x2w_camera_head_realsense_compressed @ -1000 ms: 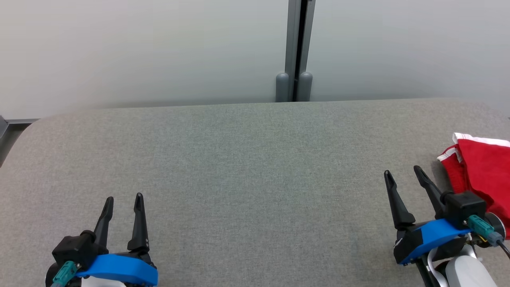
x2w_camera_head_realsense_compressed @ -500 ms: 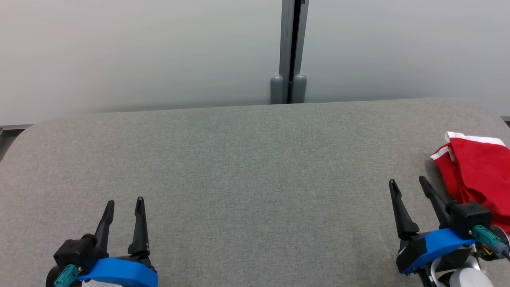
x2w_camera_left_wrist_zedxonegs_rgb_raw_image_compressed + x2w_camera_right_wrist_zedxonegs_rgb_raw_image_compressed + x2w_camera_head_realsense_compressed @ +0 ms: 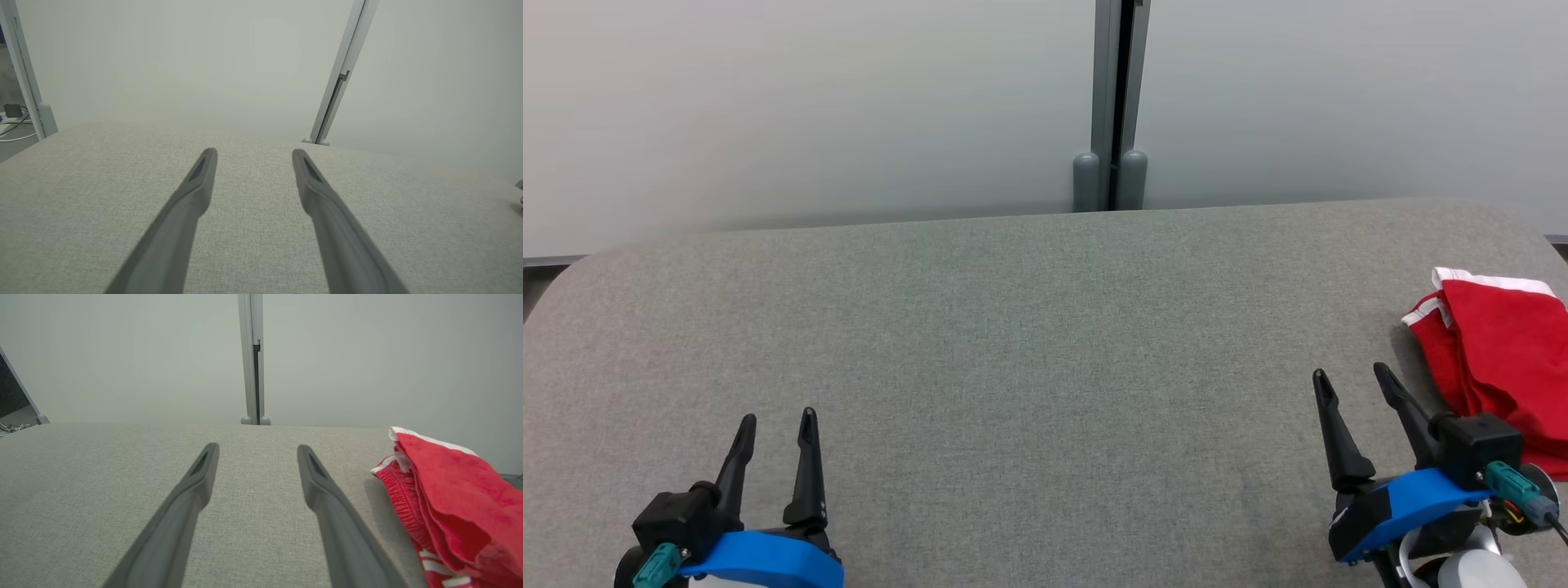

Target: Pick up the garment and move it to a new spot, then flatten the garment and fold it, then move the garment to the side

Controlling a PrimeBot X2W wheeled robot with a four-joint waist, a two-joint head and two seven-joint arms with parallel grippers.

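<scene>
Head view showed our left gripper (image 3: 777,415) and right gripper (image 3: 1349,371) spread-jawed and empty, the garment (image 3: 1503,343) just beside the right, seemingly for easy reach.

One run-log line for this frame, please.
garment: red, folded, right side of grey surface | left gripper: open, empty | right gripper: open, empty, beside garment, apart
</scene>
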